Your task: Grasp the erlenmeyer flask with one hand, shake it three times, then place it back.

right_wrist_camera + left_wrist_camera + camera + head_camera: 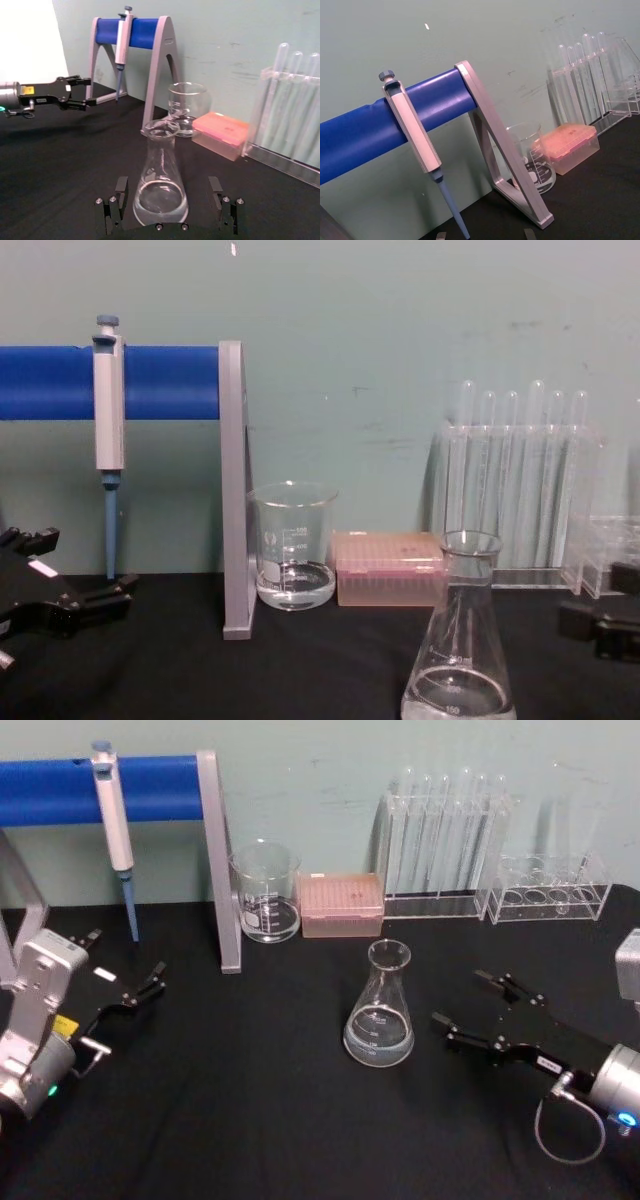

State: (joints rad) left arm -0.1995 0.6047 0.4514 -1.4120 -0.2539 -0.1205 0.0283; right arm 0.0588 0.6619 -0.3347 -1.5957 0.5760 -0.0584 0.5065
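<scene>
Table point(250, 1120): black, running under the whole workspace.
Stand point(218, 860): grey frame with a blue bar, at 10 o'clock on the table, pipette point(112, 810) hung from it.
Rack point(440, 835): clear plastic, loaded with tubes, at 1 o'clock against the wall.
Right claw point(458, 997): low over the table at 4 o'clock, jaws spread wide, mouth turned toward 9 o'clock, gripping nothing.
Left claw point(125, 955): at 8 o'clock, well apart from the action, also spread and empty, apparently idle.
Flask point(380, 1010): upright near the table's centre, shallow pool of clear liquid in the base; just beside the right claw's tips, at their 9 o'clock, not touching and not yet between them.
Beaker point(266, 892): at 11 o'clock from the flask, near the stand's foot.
Box point(342, 905): pink, just beside the beaker at its 3 o'clock.
Step in hand: the approach, by the look of it; no grasp made, no shaking begun.
Next move: likely a short advance toward 9 o'clock until the glass sits between the jaws, then a firm, even squeeze on the sloped wall before any lift.
</scene>
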